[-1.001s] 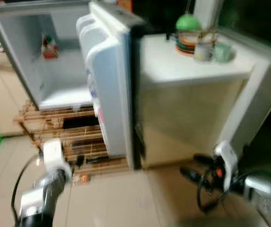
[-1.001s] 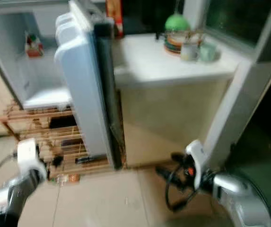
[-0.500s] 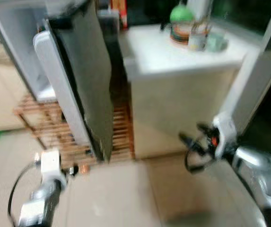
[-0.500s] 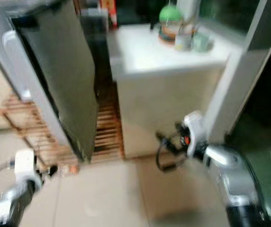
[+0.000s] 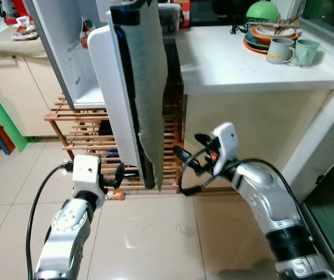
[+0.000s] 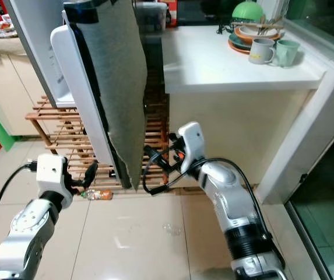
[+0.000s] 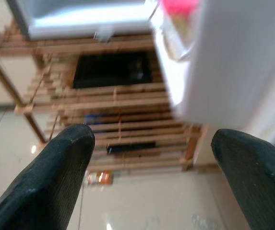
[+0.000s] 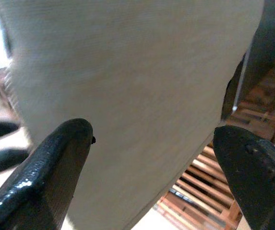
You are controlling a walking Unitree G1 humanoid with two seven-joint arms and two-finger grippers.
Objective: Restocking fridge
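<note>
A small white fridge (image 5: 67, 52) stands on a wooden rack (image 5: 79, 125). Its door (image 5: 146, 87) hangs partly swung, edge-on to me, with the grey outer face to the right. My right gripper (image 5: 188, 153) is open, low against that grey face (image 8: 127, 96), near the door's bottom corner. My left gripper (image 5: 120, 173) is open too. It sits low on the door's white inner side (image 7: 243, 57), well above the floor and holding nothing. A small red item (image 5: 85, 24) sits inside the fridge. A small bottle (image 5: 114, 195) lies on the tiles by the rack.
A white counter (image 5: 242, 64) to the right carries mugs (image 5: 280, 49), plates and a green bowl (image 5: 263, 10). A beige cabinet (image 5: 15, 87) and a green board (image 5: 3, 122) stand at the left. A glass door frame (image 5: 330, 128) borders the right.
The fridge door has swung from wide open towards the fridge body. My right gripper has moved left up to its outer face. The camera has shifted and sharpened.
</note>
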